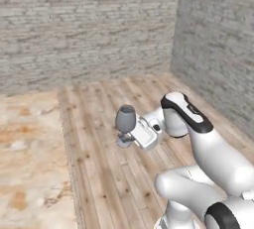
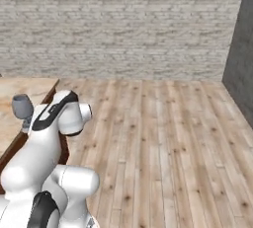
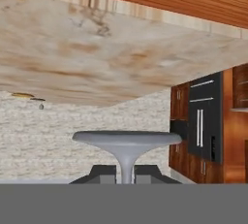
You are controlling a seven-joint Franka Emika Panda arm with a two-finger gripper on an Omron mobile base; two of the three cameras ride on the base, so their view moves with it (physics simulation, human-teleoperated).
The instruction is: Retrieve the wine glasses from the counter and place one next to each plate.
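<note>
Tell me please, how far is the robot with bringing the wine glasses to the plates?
Done: one wine glass is off its surface and held at its stem by the gripper; the hand view shows its foot just beyond the closed fingertips. In hand: it is being carried over the wooden floor, beside a mottled stone top. Left: setting it by a plate. Whether the other glass is placed cannot be judged here.

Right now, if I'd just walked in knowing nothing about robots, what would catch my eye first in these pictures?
Most likely the white arm reaching out over the wooden floor, its hand closed on the stem of a smoky grey wine glass. To the arm's left lies a mottled beige-and-rust stone top. In the hand view the glass's round foot sits just past the fingertips, with the stone top appearing above it.
</note>
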